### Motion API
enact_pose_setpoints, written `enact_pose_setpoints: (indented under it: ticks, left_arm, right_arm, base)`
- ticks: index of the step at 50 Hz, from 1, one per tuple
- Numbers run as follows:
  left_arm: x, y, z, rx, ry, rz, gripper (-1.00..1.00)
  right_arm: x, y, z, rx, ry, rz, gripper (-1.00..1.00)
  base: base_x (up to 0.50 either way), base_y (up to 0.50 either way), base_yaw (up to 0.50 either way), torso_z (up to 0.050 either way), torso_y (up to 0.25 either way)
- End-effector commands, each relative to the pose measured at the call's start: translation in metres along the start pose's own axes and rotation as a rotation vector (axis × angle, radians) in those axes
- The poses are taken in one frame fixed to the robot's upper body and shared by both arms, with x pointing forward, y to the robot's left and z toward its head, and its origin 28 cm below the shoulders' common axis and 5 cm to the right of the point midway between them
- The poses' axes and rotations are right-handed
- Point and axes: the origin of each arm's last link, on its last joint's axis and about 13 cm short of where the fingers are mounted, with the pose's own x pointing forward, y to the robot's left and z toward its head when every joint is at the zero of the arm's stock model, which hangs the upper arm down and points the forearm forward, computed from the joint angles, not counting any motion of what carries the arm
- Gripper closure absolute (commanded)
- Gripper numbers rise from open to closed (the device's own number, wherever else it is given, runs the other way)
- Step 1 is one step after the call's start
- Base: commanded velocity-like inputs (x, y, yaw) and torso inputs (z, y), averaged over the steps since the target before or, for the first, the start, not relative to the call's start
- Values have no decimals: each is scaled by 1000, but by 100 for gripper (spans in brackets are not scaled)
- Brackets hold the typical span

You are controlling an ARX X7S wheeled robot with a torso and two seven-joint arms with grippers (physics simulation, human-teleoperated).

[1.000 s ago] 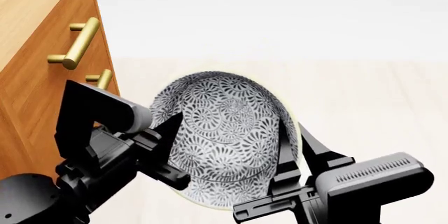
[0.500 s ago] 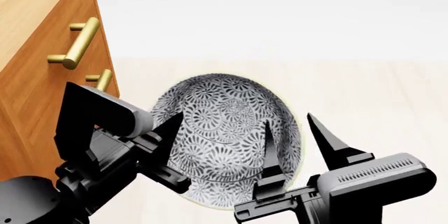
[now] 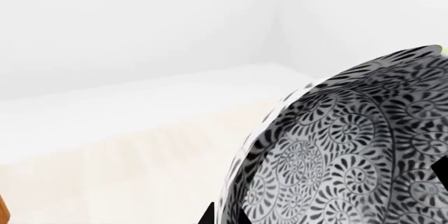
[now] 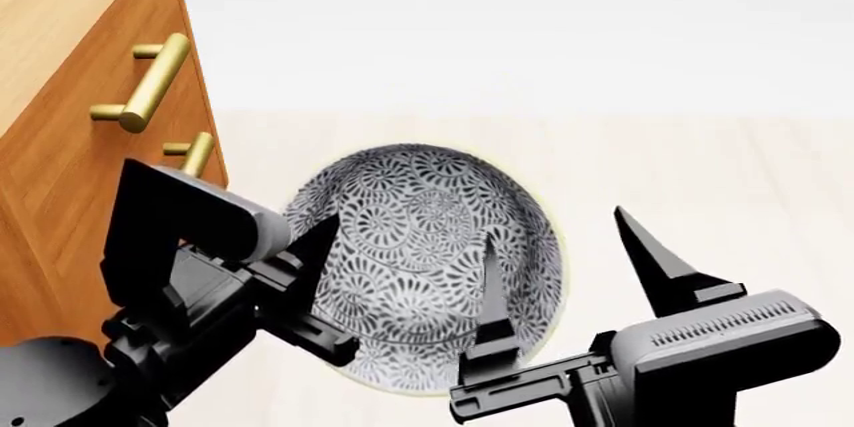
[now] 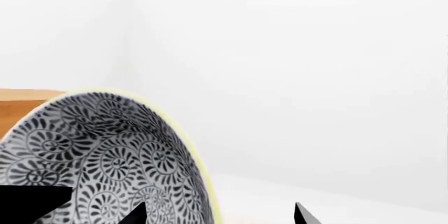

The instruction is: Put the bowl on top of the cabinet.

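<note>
In the head view, nearest the camera, the right end effector (image 4: 577, 269) has its two pointed black fingers spread wide apart. One finger (image 4: 489, 292) lies over the inside of the bowl (image 4: 420, 247); the other stands clear of the rim on the outer side, over pale floor. Nothing is gripped between them, and whether the inner finger actually touches the ceramic cannot be told.

Across from it, the left end effector (image 4: 315, 287) reaches in from the cabinet side. One of its fingers runs along the bowl's near-left wall and the other shows lower, at the bowl's underside; the rim passes between them, so it appears clamped on the bowl. The left wrist view shows only the bowl's rim and patterned inside filling one side, with dark finger tips at the edge.

The bowl is held tilted above the light wooden floor (image 4: 694, 177), its opening turned up towards the head camera.

Just beyond the left arm stands the cabinet (image 4: 67, 147), its drawer front carrying brass handles (image 4: 150, 82). The bowl hangs beside that front, below the cabinet's top.
</note>
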Motion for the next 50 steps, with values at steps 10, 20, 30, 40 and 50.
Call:
enact_pose_setpoints:
  ticks: [10,20,30,40,50]
  left_arm:
    - [3,0,11,25,-21,18,100]
    - [4,2,12,12,-18,23,100]
    - [0,8,19,-65,-53,8,100]
    - [-8,-3,27,27,-68,13,100]
    - [-10,1,46,-7,-95,14,100]
  right_arm:
    - [-31,-2,2,63,-63,-50,-100]
    - [-54,9,12,62,-114,-34,-100]
    - [-84,13,21,66,-175,-96,-100]
    - [-113,21,19,35,-196,-203,-100]
    - [-118,24,17,33,-202,-205,-100]
  base:
    - [0,0,0,0,0]
    - [0,0,0,0,0]
    - [0,0,0,0,1]
    - [0,0,0,0,0]
    - [0,0,0,1,1]
